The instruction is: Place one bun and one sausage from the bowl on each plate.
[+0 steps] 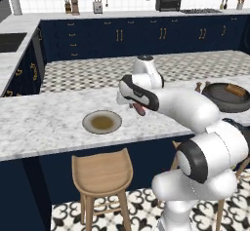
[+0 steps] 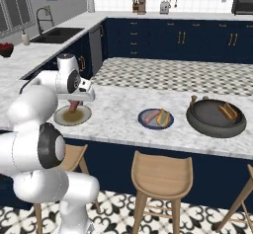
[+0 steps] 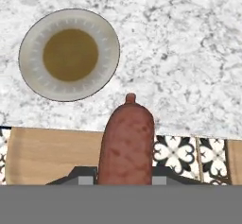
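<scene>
Blue plate [image 2: 155,119], mid-surface: carried one sausage [image 2: 151,115] and one bun [image 2: 163,117] lying side by side, so this plate's share looked complete. Beige plate [image 1: 102,122], left on the marble surface [image 1: 44,123] near its front edge: brown centre bare, nothing on it in any view. Hand [image 3: 124,180]: closed narrowly on a second sausage [image 3: 126,140], which hung end-down from it; in the left base view this sausage [image 1: 139,109] sat just right of the beige plate and above the surface, apart from it. In the hand view the beige plate [image 3: 69,54] lay ahead and to the left of the held sausage, not under it, with a wooden stool [image 3: 52,154] and patterned floor beyond the surface edge. Bowl [image 2: 216,118], far right on the surface, well apart from the beige plate: at least one bun [image 2: 228,111] remained inside; whether more lay beside it could not be told. Two small brown shakers [image 2: 193,99] stood just left of the bowl. Judgement: roughly half done or a little over. Outstanding: sausage to be carried over the beige plate and released, then one bun fetched from the bowl and set beside it.
</scene>
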